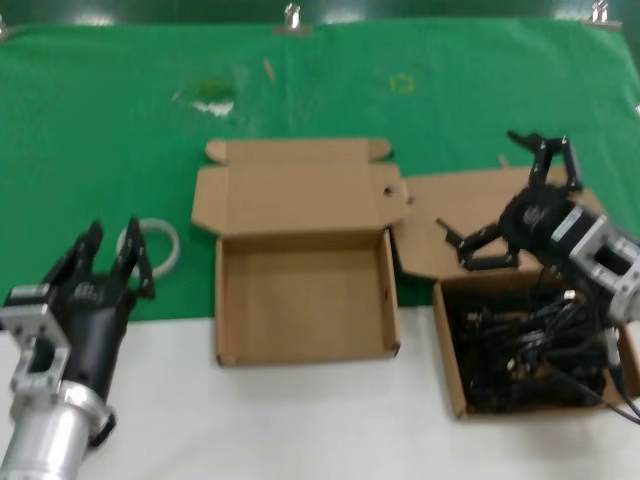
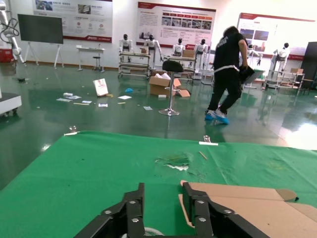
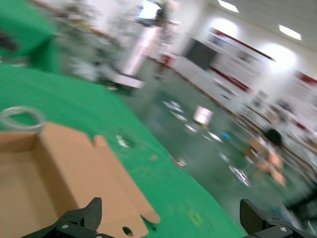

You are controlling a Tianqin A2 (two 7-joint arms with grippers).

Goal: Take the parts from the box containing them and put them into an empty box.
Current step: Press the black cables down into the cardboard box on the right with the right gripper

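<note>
With its fingers spread wide and empty, the right gripper (image 1: 507,198) is hovering above the shallow brown cardboard box (image 1: 452,375) holding coiled black power cords (image 1: 525,345), beside the empty squarish cardboard box (image 1: 303,300), while the left gripper (image 1: 112,255), fingers parted, is idling near the table's front left.

No legible text anywhere

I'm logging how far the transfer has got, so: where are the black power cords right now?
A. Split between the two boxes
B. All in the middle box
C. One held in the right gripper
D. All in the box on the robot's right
D: the power cords lie heaped in the right-hand box, the middle box shows only bare cardboard, and the right gripper hangs open above with nothing between its fingers.
</note>
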